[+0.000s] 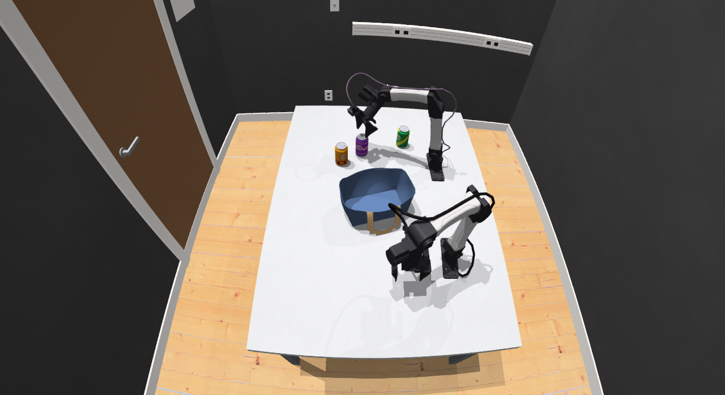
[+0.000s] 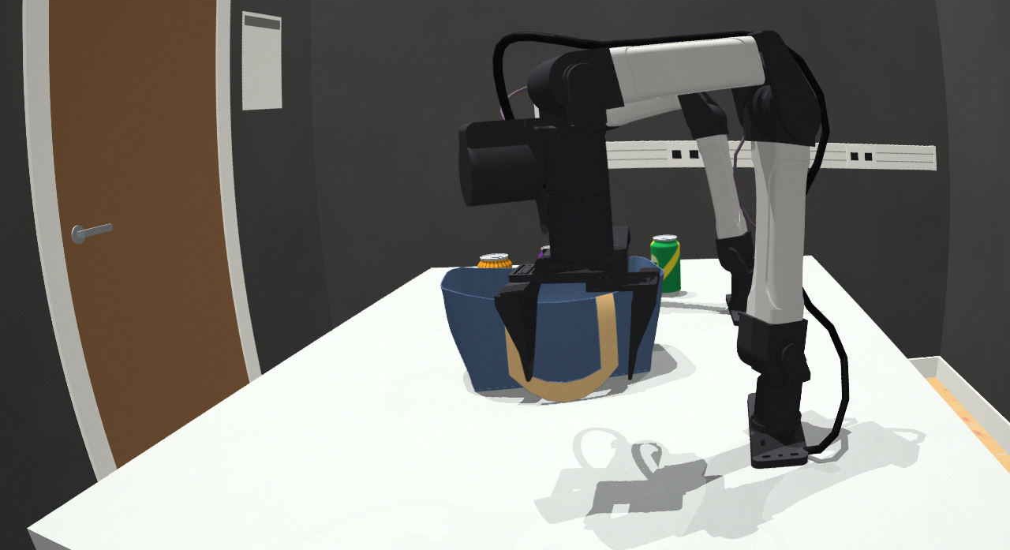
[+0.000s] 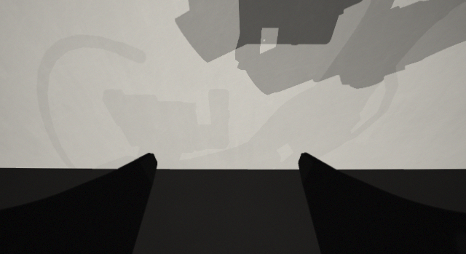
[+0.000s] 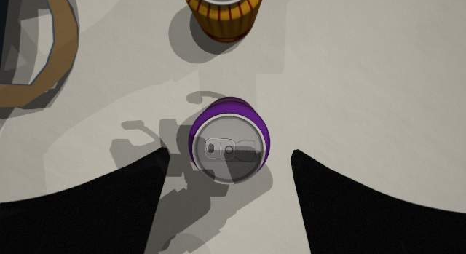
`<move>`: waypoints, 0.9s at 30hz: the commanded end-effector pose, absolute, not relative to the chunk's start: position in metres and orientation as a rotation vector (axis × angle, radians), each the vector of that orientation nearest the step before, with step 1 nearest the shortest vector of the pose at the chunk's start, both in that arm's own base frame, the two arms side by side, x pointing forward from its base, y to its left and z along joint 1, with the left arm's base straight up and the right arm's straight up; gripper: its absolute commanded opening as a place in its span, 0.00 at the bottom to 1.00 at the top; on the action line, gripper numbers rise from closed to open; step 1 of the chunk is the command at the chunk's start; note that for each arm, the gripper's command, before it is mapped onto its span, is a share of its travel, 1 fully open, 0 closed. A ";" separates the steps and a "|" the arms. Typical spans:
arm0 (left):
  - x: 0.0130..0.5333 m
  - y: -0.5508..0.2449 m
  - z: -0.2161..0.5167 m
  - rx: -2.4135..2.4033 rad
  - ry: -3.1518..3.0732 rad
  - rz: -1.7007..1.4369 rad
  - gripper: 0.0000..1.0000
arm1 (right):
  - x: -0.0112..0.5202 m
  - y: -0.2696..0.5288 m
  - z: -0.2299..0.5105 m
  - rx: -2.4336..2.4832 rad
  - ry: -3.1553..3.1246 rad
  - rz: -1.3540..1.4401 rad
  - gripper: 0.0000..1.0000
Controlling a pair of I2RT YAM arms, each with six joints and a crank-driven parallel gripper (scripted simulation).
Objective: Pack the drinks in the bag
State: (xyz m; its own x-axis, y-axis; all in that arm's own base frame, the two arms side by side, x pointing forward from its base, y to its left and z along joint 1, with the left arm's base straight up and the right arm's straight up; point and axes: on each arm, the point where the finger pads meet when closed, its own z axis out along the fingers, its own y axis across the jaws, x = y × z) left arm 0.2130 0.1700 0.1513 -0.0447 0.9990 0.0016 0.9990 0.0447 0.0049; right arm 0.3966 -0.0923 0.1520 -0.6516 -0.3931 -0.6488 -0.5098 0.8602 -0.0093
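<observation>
The blue canvas bag (image 1: 356,215) (image 2: 462,327) stands open with its walls up; no drink shows inside. An orange can (image 1: 341,154) (image 2: 494,261) (image 4: 226,22) and a purple can (image 1: 361,147) (image 4: 229,123) stand upright beyond it. A green can (image 1: 402,137) (image 2: 665,267) stands apart, nearer the right arm's base. My right gripper (image 1: 362,131) (image 4: 230,152) is open, above the purple can, whose lid shows between the fingertips in the right wrist view. My left gripper (image 1: 408,279) (image 2: 578,378) (image 3: 227,156) is open and empty above the table, away from the cans.
The bag's tan handle (image 1: 370,223) (image 2: 561,391) (image 4: 65,39) hangs outward on the left arm's side. Another tan handle loop shows at the left of the right wrist view. The white table (image 1: 304,291) (image 2: 317,441) carries both arm bases along one side.
</observation>
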 end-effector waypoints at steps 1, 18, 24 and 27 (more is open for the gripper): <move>0.215 0.169 0.161 2.151 2.257 0.075 1.00 | 0.399 -0.101 0.162 -0.652 2.357 0.188 0.89; 0.215 0.169 0.161 2.151 2.257 0.075 1.00 | 0.396 -0.097 0.136 -0.654 2.362 0.200 0.89; 0.215 0.169 0.161 2.151 2.257 0.075 1.00 | 0.397 -0.098 0.122 -0.648 2.367 0.213 0.89; 0.215 0.169 0.161 2.151 2.257 0.075 1.00 | 0.395 -0.098 0.129 -0.649 2.367 0.208 0.89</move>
State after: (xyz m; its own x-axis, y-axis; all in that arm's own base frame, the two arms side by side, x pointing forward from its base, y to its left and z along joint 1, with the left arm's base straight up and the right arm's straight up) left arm 0.2130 0.1700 0.1513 -0.0447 0.9990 0.0016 0.9990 0.0447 0.0049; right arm 0.3929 -0.0923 0.1280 -0.6639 -0.3891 -0.6385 -0.5071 0.8619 0.0021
